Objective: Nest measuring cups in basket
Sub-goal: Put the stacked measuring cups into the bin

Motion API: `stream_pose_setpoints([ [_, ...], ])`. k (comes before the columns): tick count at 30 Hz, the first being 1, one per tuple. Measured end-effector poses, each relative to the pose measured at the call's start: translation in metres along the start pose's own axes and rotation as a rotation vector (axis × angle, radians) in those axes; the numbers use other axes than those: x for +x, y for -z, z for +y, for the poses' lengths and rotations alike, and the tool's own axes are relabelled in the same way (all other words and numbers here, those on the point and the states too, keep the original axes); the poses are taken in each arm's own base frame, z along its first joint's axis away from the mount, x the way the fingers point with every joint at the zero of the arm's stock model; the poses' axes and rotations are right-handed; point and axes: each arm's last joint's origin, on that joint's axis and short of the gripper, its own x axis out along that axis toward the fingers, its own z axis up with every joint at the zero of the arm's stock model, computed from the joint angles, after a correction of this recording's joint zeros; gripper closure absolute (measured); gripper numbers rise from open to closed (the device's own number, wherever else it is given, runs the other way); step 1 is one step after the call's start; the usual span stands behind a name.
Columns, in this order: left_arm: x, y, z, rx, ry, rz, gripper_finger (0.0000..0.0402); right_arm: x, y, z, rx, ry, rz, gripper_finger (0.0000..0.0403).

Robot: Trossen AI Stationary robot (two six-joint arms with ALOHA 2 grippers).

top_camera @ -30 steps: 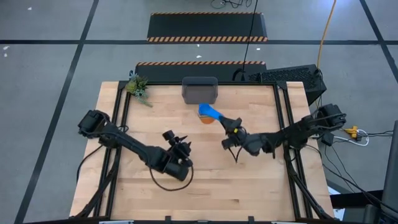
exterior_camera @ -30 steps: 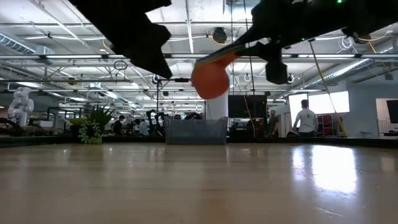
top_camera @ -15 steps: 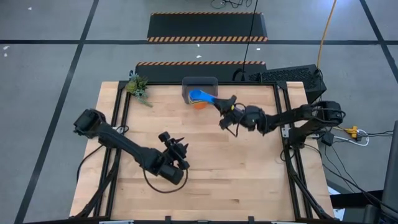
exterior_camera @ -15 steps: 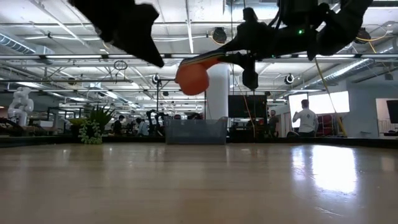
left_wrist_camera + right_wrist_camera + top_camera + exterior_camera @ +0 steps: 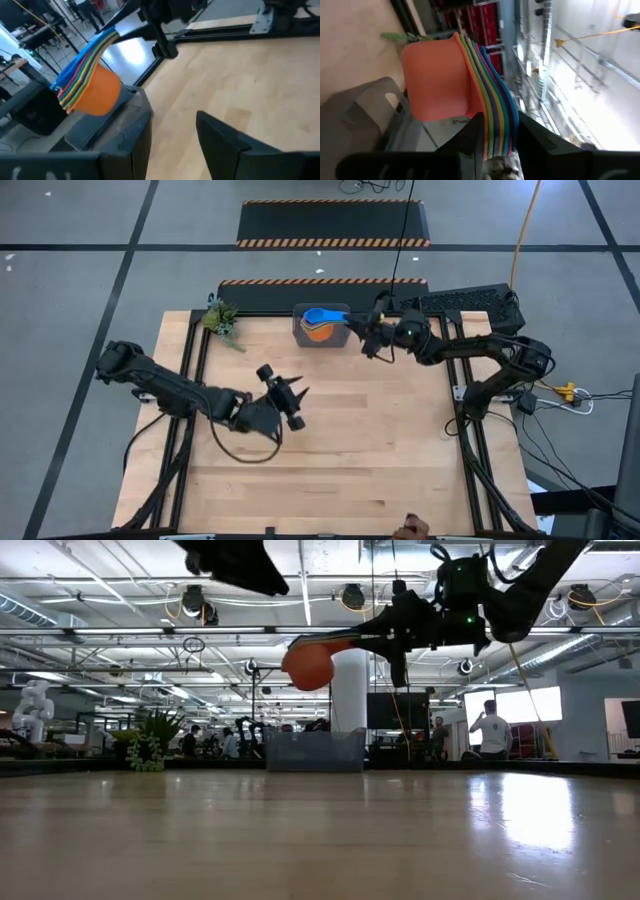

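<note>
The measuring cups are nested in one stack, orange outermost and blue on top. My right gripper is shut on the stack and holds it in the air over the dark grey basket at the table's far edge. The left wrist view shows the orange cup just above the basket's rim. My left gripper is open over the middle of the table, pointing toward the basket, with nothing between its fingers. My right gripper pinches the bundled flat handles of the stack between its two fingers, near their free ends. It comes roughly level from the table's right, along the handles. The stack is lifted clear, bowls tilted and reaching out beyond the fingertips over the basket.
A small green plant stands at the far left corner of the table. Black frame rails run along the left and right sides. Bare wood lies between the arms and toward the near edge. People stand in the room behind.
My right gripper has carried the stack of cups toward the far edge, from the table's middle-far part to above the basket, staying shut on the handles. My left gripper has risen and drawn slightly toward the far edge.
</note>
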Motion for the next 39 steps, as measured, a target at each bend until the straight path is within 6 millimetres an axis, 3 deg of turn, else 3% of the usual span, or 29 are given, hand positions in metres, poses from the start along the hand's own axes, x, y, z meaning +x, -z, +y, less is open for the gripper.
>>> stream_pose_setpoints([
  [10,0.039,0.041,0.058,-0.116,0.078,-0.12,0.0243,0.036,0.025,-0.016,-0.063,-0.134,-0.016,0.0333],
  [14,0.05,0.046,0.072,-0.156,0.08,-0.116,0.0243,0.05,0.033,-0.008,-0.117,-0.153,0.006,0.0333],
  [22,0.056,0.052,0.079,-0.144,0.069,-0.093,0.0243,0.06,0.051,0.033,-0.242,-0.247,0.076,0.0333],
  [26,0.058,0.052,0.083,-0.152,0.055,-0.093,0.0243,0.064,0.056,0.038,-0.255,-0.199,0.081,0.0333],
  [39,0.07,0.054,0.101,-0.184,0.027,-0.086,0.0243,0.063,0.06,0.057,-0.22,-0.317,0.09,0.0333],
])
